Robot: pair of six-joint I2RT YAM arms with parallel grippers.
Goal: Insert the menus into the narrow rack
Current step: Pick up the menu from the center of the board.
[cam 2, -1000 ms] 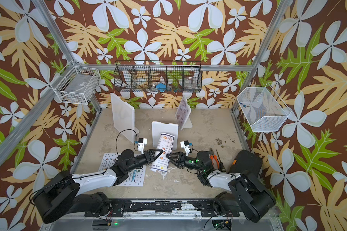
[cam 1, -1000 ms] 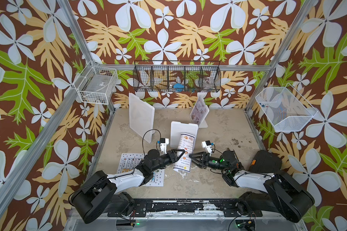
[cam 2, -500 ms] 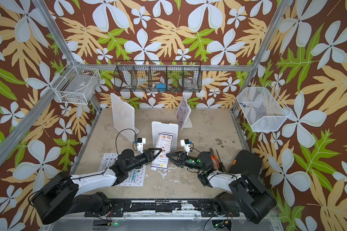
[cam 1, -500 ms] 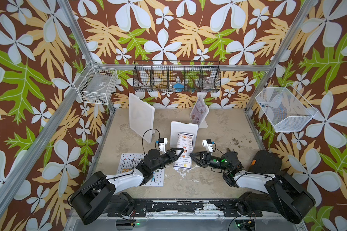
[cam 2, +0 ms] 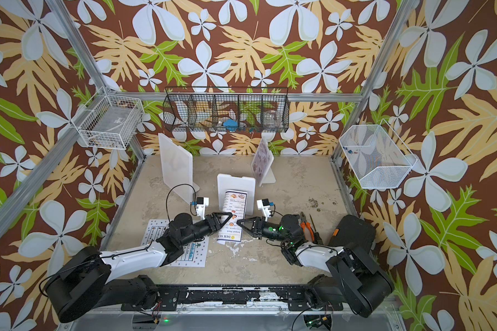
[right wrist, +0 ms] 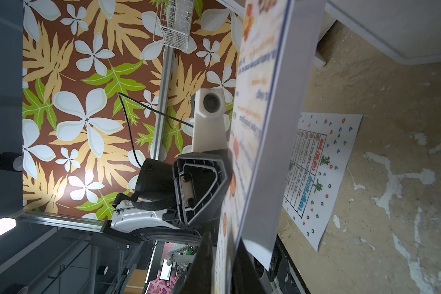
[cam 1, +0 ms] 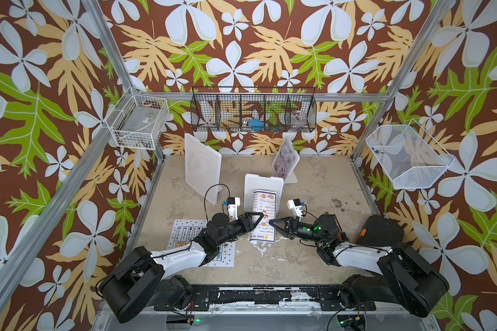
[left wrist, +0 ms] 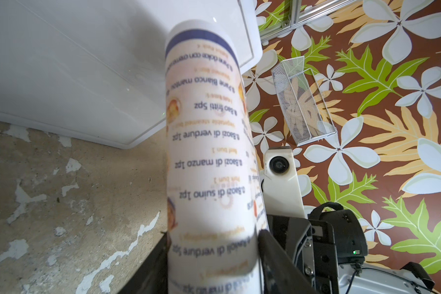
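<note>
My stereo head hangs high over the near edge of the surface (cam 1: 270,266), tilted down toward the far edge. In both top views I get nearly the same frame: whole surface, both arms, black wire basket (cam 1: 253,110) on the back wall. Left wrist cam: very close, just behind the left hand (left wrist: 213,254), looking along the DIM SUM INN menu (left wrist: 206,127) at the right arm's camera (left wrist: 279,164). Right wrist cam: equally close behind the right hand (right wrist: 223,264), frame rolled sideways, looking at the left arm's camera (right wrist: 210,103). Wrist views face each other; both share that menu.
</note>
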